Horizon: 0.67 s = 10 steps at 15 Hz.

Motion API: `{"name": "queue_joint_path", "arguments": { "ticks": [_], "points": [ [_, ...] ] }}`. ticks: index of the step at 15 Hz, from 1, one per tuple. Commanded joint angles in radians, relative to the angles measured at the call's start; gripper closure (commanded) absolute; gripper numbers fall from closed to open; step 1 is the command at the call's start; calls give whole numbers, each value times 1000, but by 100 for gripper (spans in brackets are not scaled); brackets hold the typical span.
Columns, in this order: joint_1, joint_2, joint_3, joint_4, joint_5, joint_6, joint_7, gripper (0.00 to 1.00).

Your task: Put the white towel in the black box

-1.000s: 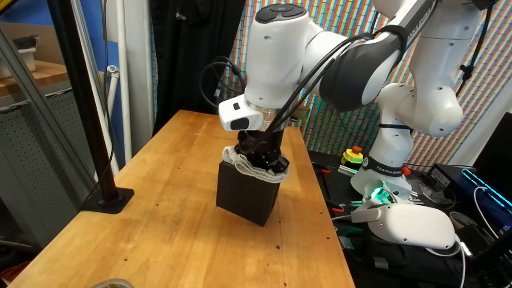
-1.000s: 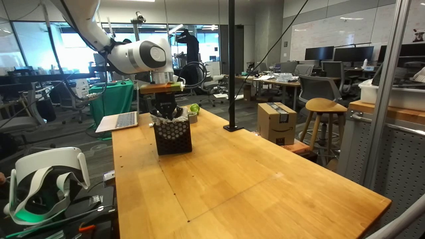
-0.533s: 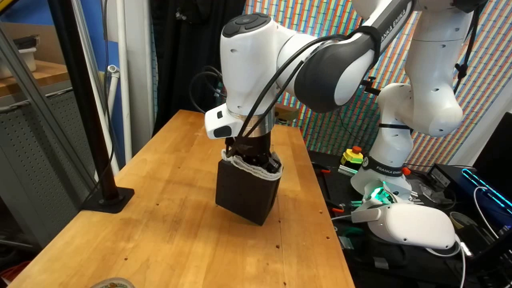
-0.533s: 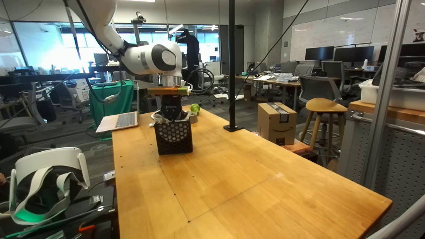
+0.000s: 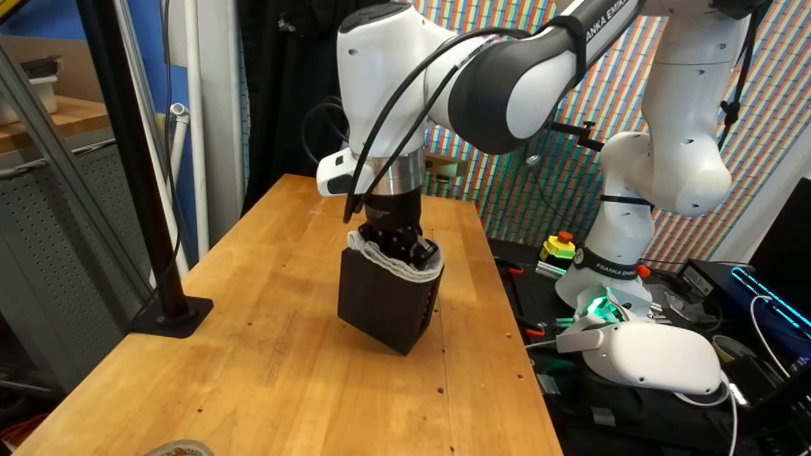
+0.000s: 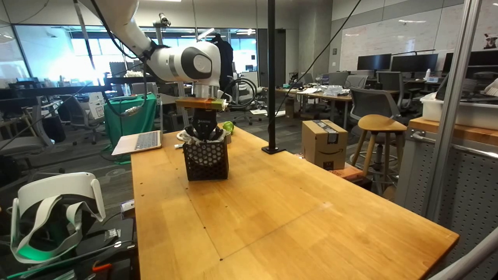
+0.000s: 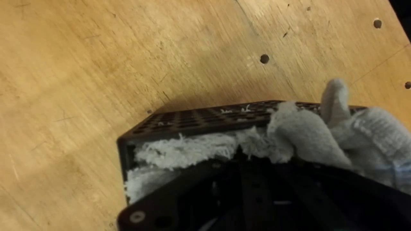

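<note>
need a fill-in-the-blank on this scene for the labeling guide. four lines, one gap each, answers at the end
1. The perforated box, with the white towel bunched at its mouth, is coloured ____.
2. The gripper points neither up nor sideways but ____, at the box's mouth.
3. The emergency-stop button on its yellow housing is coloured ____.
4. In an exterior view, the laptop, its keyboard exposed, is not shut but ____.

Missing words: black; down; red; open.
</note>
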Motion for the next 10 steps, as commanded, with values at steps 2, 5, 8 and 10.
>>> {"name": "queue_joint_path", "arguments": {
  "ticks": [2, 5, 8, 10],
  "points": [
    [-35, -203, 6, -95, 106, 59, -76, 96],
    [-22, -332, -5, -147, 149, 72, -105, 96],
    [7, -453, -20, -215, 197, 69, -144, 96],
    [36, -517, -31, -262, 241, 65, -179, 96]
  ]
}}
